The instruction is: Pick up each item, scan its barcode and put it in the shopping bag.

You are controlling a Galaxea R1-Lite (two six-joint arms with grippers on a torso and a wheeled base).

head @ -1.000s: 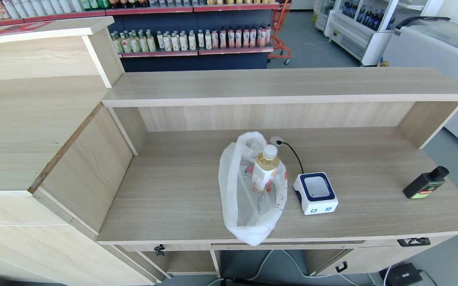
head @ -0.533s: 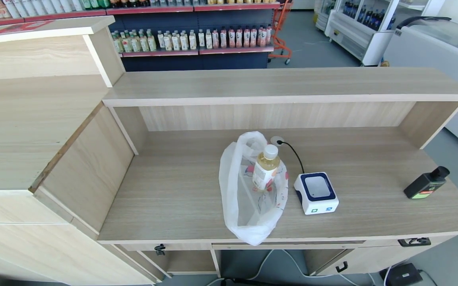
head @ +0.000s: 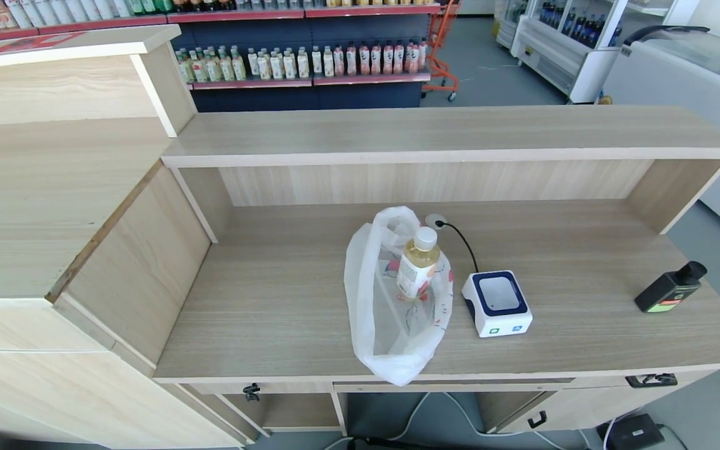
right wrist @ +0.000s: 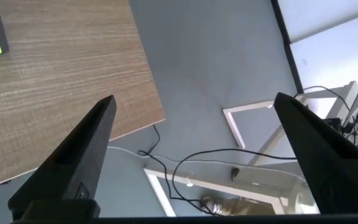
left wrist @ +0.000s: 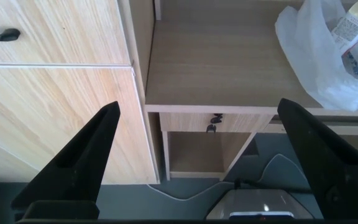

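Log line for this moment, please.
pale bottle in bag | black bottle on counter, right of scanner | left gripper, right gripper: jaws open, empty

**Pale wood, white plastic, black accents**

The counter (head: 272,300) is showing pale beige wood grain. The shopping bag (head: 366,300) is showing translucent white with red and blue printed marks. The drink bottle (head: 417,265) is showing amber-yellow liquid, a white cap and a white label. The scanner (head: 496,303) is wearing white, with a navy frame around a grey window and 2 small squares, 1 green and 1 blue. Its cable (head: 463,244) is showing black. The black bottle (head: 669,289) is carrying a green and red label. The left gripper (left wrist: 199,109) and right gripper (right wrist: 194,99) are showing black.
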